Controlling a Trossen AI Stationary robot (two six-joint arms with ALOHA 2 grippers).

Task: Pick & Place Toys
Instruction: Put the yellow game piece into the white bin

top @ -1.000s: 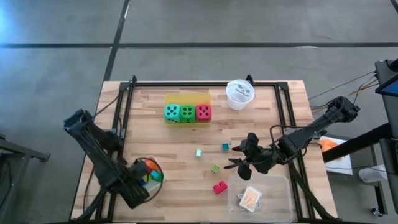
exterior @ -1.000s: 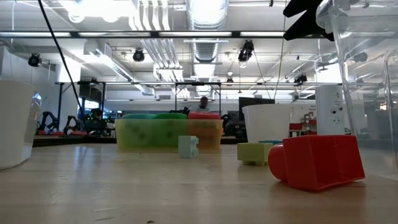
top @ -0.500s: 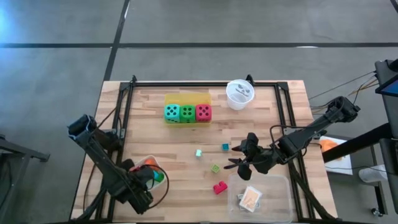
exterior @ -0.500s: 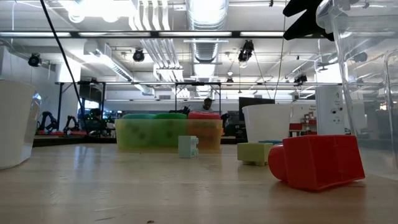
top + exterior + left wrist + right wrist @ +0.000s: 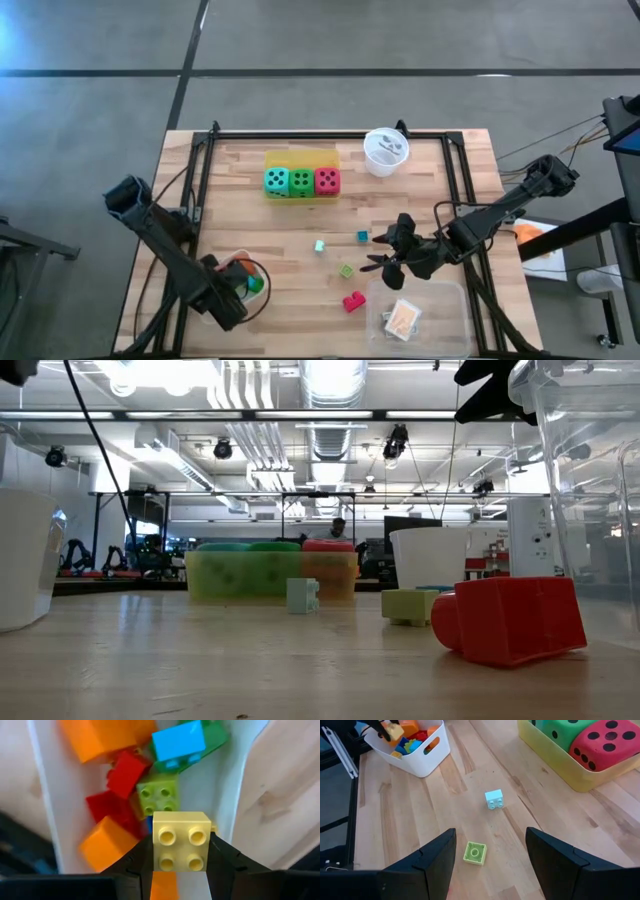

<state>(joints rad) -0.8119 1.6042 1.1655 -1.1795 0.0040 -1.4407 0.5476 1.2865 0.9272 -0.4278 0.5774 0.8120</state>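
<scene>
Holding a pale yellow block (image 5: pixel 181 841) tight between its two dark fingers, the left gripper (image 5: pixel 181 855) hangs right over the white tray (image 5: pixel 262 275) at the near left part of the table (image 5: pixel 240 210). The block has four round bumps that face the wrist camera. Just under it, inside the tray, lie more toys in a heap: orange blocks (image 5: pixel 102 847), red blocks (image 5: pixel 125 772), a light green block (image 5: pixel 159 795), a blue block (image 5: pixel 178 741) and a darker green block (image 5: pixel 212 735). The right gripper (image 5: pixel 490 857) waits above the near right part of the table with its fingers spread apart and nothing between them. On the wood in front of it lie a small pale blue block (image 5: pixel 494 799) and a flat lime green block (image 5: pixel 474 853), a little apart from each other. In the view from above, a small teal block (image 5: pixel 362 237) sits near that gripper and a red block (image 5: pixel 353 301) lies just beside the clear tray (image 5: pixel 450 300), which holds some cards (image 5: pixel 402 319). At the far side, three big dotted dice, teal (image 5: pixel 276 181), green (image 5: pixel 301 181) and red (image 5: pixel 327 180), sit side by side in a row in the yellow tray (image 5: pixel 300 157). A round white cup (image 5: pixel 385 151) stands to the right of them.
</scene>
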